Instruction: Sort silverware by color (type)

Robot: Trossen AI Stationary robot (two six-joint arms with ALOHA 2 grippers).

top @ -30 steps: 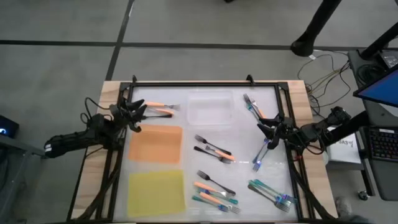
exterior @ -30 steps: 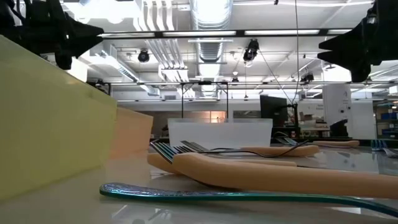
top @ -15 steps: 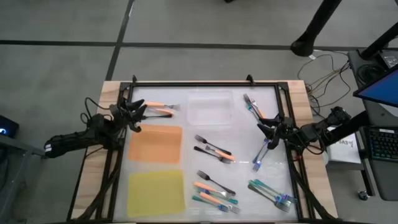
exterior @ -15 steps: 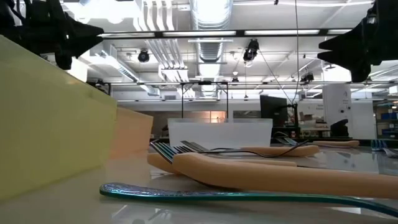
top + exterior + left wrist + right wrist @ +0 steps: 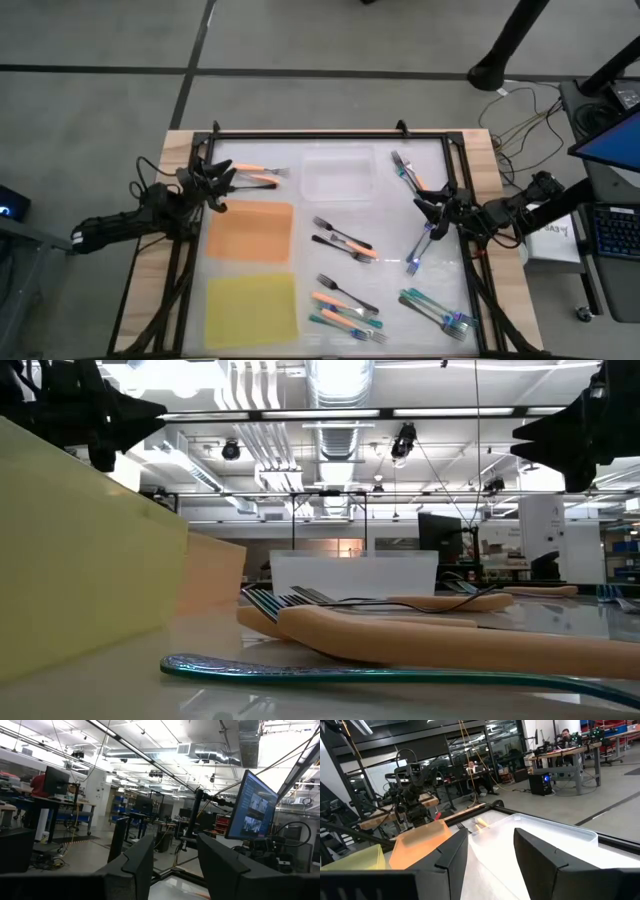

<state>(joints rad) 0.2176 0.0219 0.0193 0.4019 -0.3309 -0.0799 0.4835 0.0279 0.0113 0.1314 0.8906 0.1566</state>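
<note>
Small forks lie flat in loose groups on the white table top. Two orange-handled ones [image 5: 256, 173] are at the far left and a teal and orange pair [image 5: 407, 171] at the far right. Black and orange ones [image 5: 343, 240] sit mid-table, a mixed cluster [image 5: 346, 306] near the front, and teal ones [image 5: 438, 308] at the near right. Two forks lie close below my right gripper. My left gripper [image 5: 226, 184] hovers open at the left edge, beside the orange-handled pair. My right gripper [image 5: 422, 208] hovers open at the right edge. Nothing is between either pair of fingers [image 5: 175, 865] [image 5: 490, 852].
An orange bin [image 5: 249, 233] and a yellow bin stand on the table's left half, and a clear plastic tray [image 5: 337, 177] at the far middle. A black frame [image 5: 330, 135] rims the table. Cables and a laptop sit off the right side.
</note>
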